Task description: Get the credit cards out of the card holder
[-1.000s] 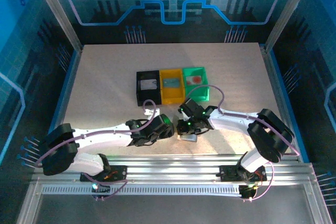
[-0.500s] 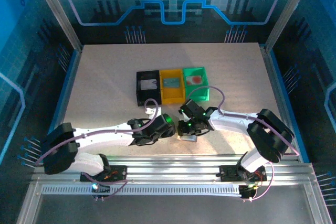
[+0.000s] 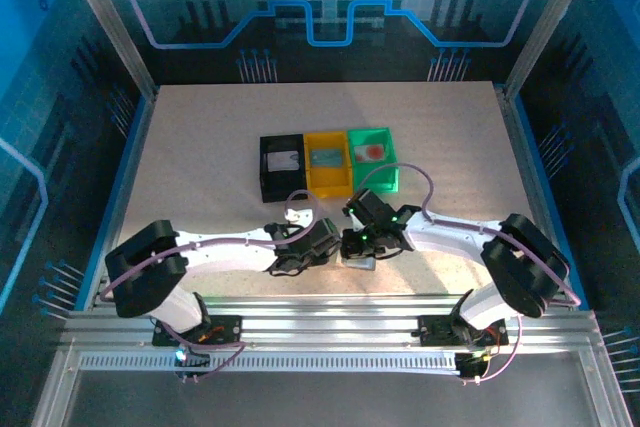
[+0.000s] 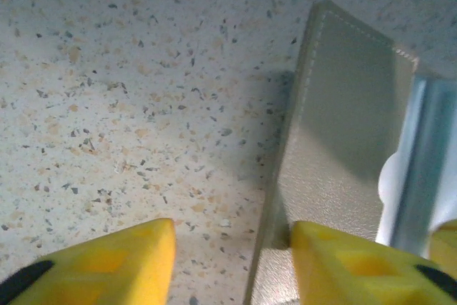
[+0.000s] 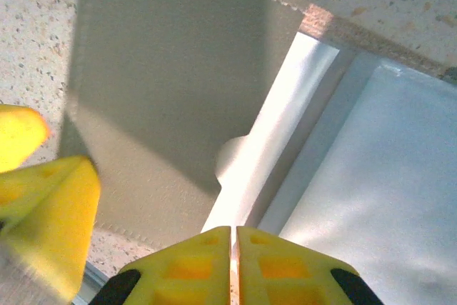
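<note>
Holder: the holder (image 3: 358,260) lay open on the table (image 3: 200,147), low in the centre of the top view, between both pincers and well below the bins (image 3: 327,185).
Left pincer: the left pincer (image 4: 232,230) was released, with one finger (image 4: 357,262) against the grey flap (image 4: 335,141).
Right pincer: the right pincer (image 5: 233,233) was clenched over the pale pockets (image 5: 371,169); we couldn't tell whether it nipped anything.
Cards: the cards (image 3: 371,151) lay one per bin.
Handling: we judged the holder light, limp and apt to slide, so a flap needs pinning. We judged any card thin, stiff and slick, best taken by its edge at the notch (image 5: 230,155).
</note>
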